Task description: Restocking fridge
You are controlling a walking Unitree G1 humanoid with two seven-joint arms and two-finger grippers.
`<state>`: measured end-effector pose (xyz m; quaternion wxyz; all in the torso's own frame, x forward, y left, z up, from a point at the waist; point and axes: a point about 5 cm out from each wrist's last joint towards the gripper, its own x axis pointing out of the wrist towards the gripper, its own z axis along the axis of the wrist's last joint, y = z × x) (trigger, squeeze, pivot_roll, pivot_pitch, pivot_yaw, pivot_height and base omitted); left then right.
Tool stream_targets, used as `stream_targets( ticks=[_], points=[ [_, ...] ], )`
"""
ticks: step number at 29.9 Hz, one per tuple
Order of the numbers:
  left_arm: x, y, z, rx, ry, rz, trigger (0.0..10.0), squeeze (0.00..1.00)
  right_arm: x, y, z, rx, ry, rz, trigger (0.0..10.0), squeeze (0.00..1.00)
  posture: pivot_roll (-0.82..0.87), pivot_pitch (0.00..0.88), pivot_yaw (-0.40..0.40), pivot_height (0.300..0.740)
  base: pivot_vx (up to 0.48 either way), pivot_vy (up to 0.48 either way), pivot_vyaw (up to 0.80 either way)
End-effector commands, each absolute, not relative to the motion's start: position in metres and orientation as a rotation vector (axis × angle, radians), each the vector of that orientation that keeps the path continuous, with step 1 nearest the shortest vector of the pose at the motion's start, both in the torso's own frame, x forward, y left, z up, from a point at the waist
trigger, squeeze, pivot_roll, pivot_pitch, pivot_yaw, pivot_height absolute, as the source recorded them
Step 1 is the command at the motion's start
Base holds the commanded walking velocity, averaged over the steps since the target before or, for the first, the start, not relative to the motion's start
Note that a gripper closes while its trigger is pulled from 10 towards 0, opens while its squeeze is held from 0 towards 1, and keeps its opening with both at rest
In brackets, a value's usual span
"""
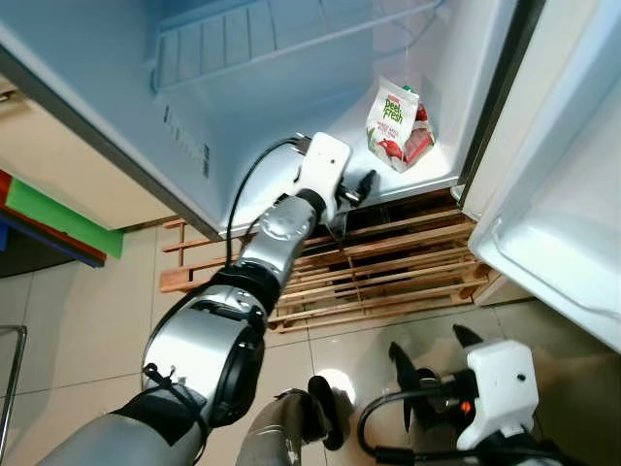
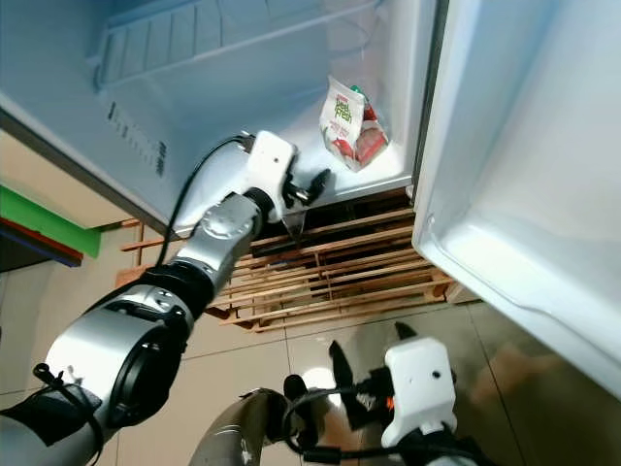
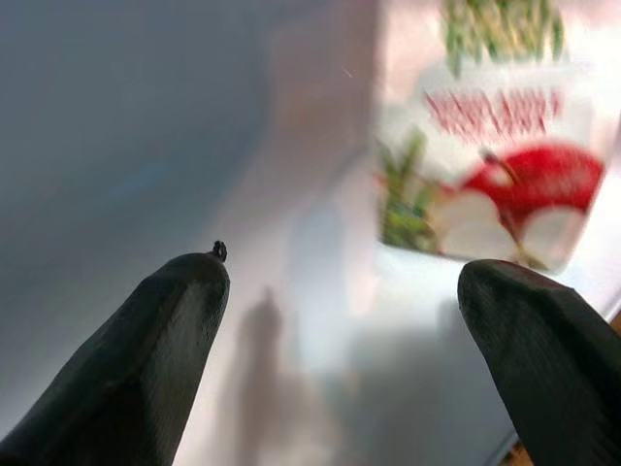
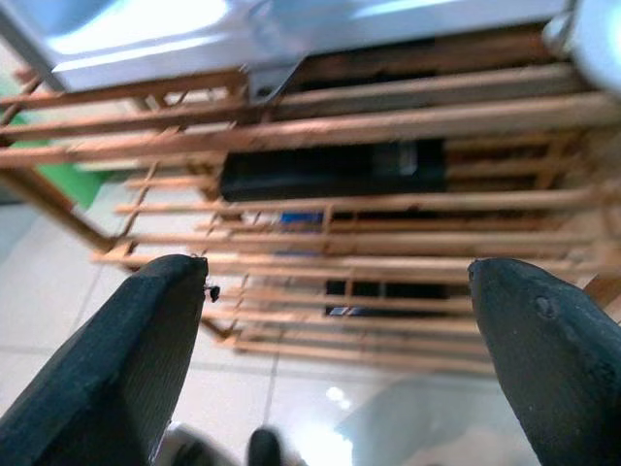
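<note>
One juice carton [image 1: 398, 124] stands on the fridge floor [image 1: 291, 165]; left gripper [image 1: 354, 190] spread empty near it; right gripper [image 1: 432, 359] spread above tiles [image 1: 87, 320].

Bare fridge floor [image 1: 291, 165] lies left of the carton [image 1: 396, 123]; the open door [image 1: 553, 175] crowds the right.

Left arm outstretched, left tool [image 1: 357, 193] spread, right tool [image 1: 429, 356] low, spread
</note>
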<state>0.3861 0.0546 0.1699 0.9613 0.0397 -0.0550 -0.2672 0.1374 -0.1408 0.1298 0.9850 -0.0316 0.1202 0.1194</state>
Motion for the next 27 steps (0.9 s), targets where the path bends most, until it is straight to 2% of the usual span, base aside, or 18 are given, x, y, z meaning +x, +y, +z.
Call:
stream_targets(
  ticks=[1, 8, 13, 18, 21, 24, 27],
  points=[
    [0.385, 0.072, 0.165, 0.029, -0.117, -0.521, 10.0, 0.0, 0.141, -0.141, 0.126, -0.03, 0.246, 0.246, 10.0, 0.12, -0.33, 0.112, 0.239, 0.74, 0.0, 0.0, 0.0],
    [0.368, 0.088, 0.172, -0.028, -0.186, -0.526, 10.0, 0.0, 0.168, -0.148, 0.122, -0.045, 0.191, 0.248, 10.0, 0.12, -0.25, 0.004, 0.21, 0.74, 0.0, 0.0, 0.0],
    [0.346, 0.089, 0.163, -0.059, -0.172, -0.505, 10.0, 0.0, 0.19, -0.155, 0.123, -0.076, 0.13, 0.227, 10.0, 0.12, -0.21, 0.0, 0.182, 0.74, 0.0, 0.0, 0.0],
    [0.317, 0.083, 0.136, -0.156, -0.07, -0.499, 10.0, 0.0, 0.204, -0.153, 0.125, -0.079, 0.096, 0.232, 10.0, 0.12, -0.21, 0.0, 0.161, 0.74, 0.0, 0.0, 0.0],
    [0.307, 0.091, 0.128, -0.146, -0.043, -0.476, 10.0, 0.0, 0.209, -0.155, 0.124, -0.09, 0.089, 0.23, 10.0, 0.11, -0.21, 0.0, 0.153, 0.74, 0.0, 0.0, 0.0],
    [0.287, 0.116, 0.12, -0.048, -0.049, -0.417, 10.0, 0.0, 0.213, -0.166, 0.12, -0.105, 0.094, 0.189, 10.0, 0.1, -0.2, 0.0, 0.135, 0.74, 0.0, 0.0, 0.0],
    [0.277, 0.125, 0.122, -0.018, -0.066, -0.4, 10.0, 0.0, 0.218, -0.174, 0.118, -0.107, 0.091, 0.154, 10.0, 0.09, -0.19, 0.0, 0.122, 0.74, 0.0, 0.0, 0.0]
  ],
)
